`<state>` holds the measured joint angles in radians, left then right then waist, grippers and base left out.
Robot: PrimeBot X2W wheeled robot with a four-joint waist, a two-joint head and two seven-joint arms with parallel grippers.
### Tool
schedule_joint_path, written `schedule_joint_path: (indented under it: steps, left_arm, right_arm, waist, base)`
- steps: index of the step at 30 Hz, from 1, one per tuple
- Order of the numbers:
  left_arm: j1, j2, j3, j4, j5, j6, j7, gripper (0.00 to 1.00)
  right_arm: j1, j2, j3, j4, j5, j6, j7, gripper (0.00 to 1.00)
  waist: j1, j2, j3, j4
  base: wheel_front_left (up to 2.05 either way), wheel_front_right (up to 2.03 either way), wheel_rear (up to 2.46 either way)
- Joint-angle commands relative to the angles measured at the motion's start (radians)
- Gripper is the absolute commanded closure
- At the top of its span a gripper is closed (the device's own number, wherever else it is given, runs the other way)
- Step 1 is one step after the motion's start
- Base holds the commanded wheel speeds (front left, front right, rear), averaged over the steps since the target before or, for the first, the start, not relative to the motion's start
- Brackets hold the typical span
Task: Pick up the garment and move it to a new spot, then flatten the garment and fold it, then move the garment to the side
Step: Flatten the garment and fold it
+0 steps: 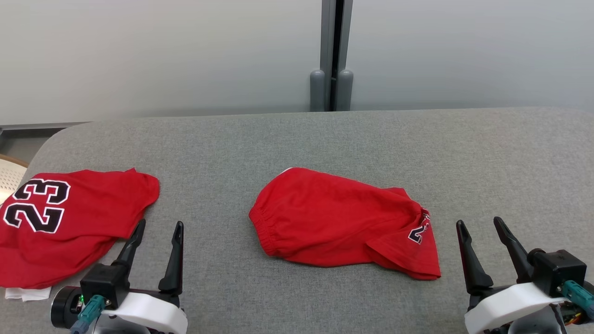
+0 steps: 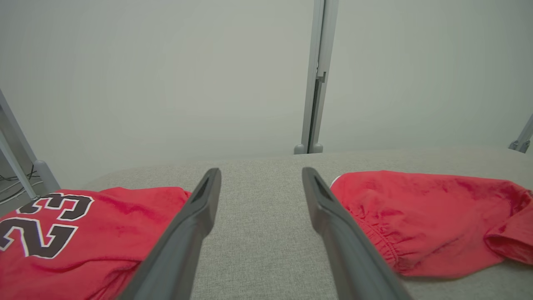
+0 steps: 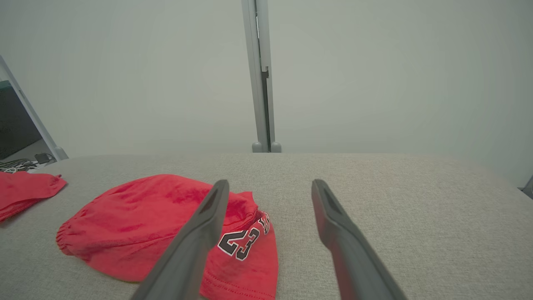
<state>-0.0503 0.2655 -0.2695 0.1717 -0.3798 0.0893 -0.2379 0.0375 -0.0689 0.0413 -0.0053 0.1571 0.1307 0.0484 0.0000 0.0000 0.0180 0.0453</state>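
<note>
One red cloth garment (image 1: 338,222) marked "23" lies mid grey fabric table (image 1: 325,139), another garment (image 1: 69,222) by its left edge. The left gripper (image 1: 159,224) and right gripper (image 1: 479,221) stand wide apart.

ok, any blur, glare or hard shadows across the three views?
Head view: sharp, even soft light, a thin shadow under the red shorts. Left wrist view: left end effector goes soft near the lens, no glare. Right wrist view: right end effector likewise soft, shorts sharp.

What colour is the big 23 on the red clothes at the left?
The 23 is black, outlined white, on the red garment; head view shows it best.
</note>
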Motion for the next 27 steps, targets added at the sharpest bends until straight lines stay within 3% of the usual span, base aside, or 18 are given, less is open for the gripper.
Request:
schedule_joint_path:
  steps: [1, 8, 16, 22, 23, 26, 27]
  left_arm:
    - [-0.009, 0.003, 0.000, -0.001, -0.005, 0.003, -0.001, 0.00]
    - [-0.030, -0.001, -0.010, -0.005, -0.004, 0.005, 0.003, 0.00]
    - [-0.090, -0.018, -0.027, -0.002, 0.004, -0.006, -0.007, 0.00]
    - [-0.130, -0.025, -0.031, 0.013, 0.009, -0.015, -0.015, 0.00]
    - [-0.135, -0.026, -0.032, 0.016, 0.010, -0.016, -0.016, 0.00]
    - [-0.147, -0.028, -0.029, 0.021, 0.012, -0.018, -0.019, 0.00]
    - [-0.146, -0.029, -0.029, 0.023, 0.013, -0.016, -0.020, 0.00]
  right_arm:
    - [-0.004, -0.001, 0.000, 0.003, -0.004, 0.000, 0.001, 0.00]
    - [-0.005, -0.016, 0.068, 0.035, -0.022, 0.000, 0.022, 0.00]
    - [-0.085, -0.053, 0.227, 0.181, -0.094, 0.000, 0.036, 0.00]
    - [-0.171, -0.052, 0.243, 0.296, -0.178, 0.000, 0.030, 0.00]
    - [-0.181, -0.048, 0.236, 0.314, -0.189, 0.000, 0.035, 0.35]
    - [-0.205, -0.032, 0.217, 0.341, -0.192, 0.000, 0.016, 1.00]
    - [-0.209, -0.028, 0.211, 0.343, -0.186, 0.000, 0.008, 1.00]
  waist:
    - [0.0000, 0.0000, 0.001, 0.001]
    - [0.0000, 0.0000, 0.024, 0.012]
    - [0.0000, 0.0000, 0.108, 0.038]
    - [0.0000, 0.0000, 0.151, 0.045]
    - [0.0000, 0.0000, 0.153, 0.045]
    - [0.0000, 0.0000, 0.159, 0.044]
    - [0.0000, 0.0000, 0.160, 0.043]
  base:
    - [0.00, 0.00, 0.00]
    - [0.00, 0.00, 0.00]
    - [0.00, 0.00, 0.00]
    - [0.00, 0.00, 0.00]
    - [0.00, 0.00, 0.00]
    - [0.00, 0.00, 0.00]
    - [0.00, 0.00, 0.00]
